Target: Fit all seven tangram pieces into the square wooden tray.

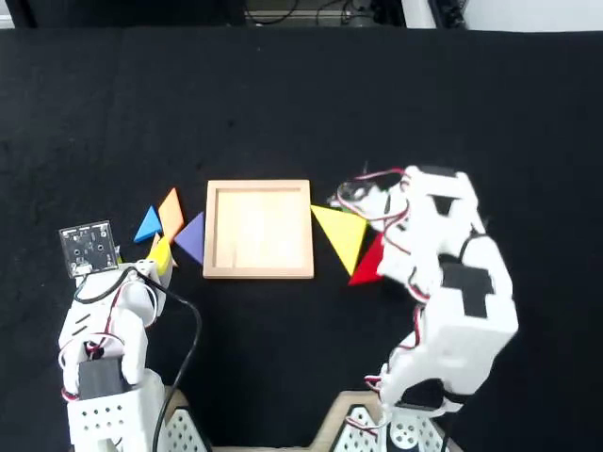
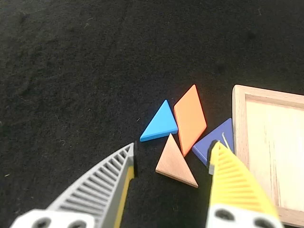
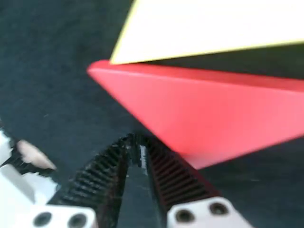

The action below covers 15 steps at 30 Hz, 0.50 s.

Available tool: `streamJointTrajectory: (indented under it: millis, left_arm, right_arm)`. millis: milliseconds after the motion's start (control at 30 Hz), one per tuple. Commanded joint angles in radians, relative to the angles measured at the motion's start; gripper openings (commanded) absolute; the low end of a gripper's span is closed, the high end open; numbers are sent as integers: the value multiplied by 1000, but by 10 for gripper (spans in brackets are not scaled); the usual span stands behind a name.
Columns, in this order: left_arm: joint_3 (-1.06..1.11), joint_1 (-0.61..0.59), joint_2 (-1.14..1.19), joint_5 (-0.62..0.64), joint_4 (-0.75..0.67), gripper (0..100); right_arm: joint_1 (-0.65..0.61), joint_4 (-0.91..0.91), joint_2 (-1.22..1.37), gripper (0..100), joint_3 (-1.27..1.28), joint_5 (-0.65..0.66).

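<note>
Left arm (image 1: 104, 348): white printed shell, black motor block, black cable (image 1: 193, 330) looping to the base, thin red and white wires, square dark circuit board (image 1: 88, 247) with pale dots. Left gripper (image 2: 172, 147): one grey ribbed finger (image 2: 102, 183), one yellow. Right arm (image 1: 452, 292): white shell, black panels, red, white and black wires. Right gripper (image 3: 136, 142): black ribbed fingers, white mounts with round screw holes.

No text or label can be read.

Robot lab: black-clothed table (image 1: 113, 113), cables (image 1: 301, 13) behind.
</note>
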Motion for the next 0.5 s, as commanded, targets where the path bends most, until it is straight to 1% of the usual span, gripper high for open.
streamJointTrajectory:
  millis: [0,200,367,467]
  left_arm:
    - [18,-5,2,-5,-17,257]
    - [18,-5,2,-5,-17,257]
    - [18,-4,2,-5,-18,257]
    - [18,-4,2,-5,-18,257]
  right_arm:
    - [21,-14,38,11,-147,-14]
    - [-3,-15,96,11,-291,-18]
    - [-25,-12,108,11,-338,-20]
    - [-40,44,108,11,-366,-20]
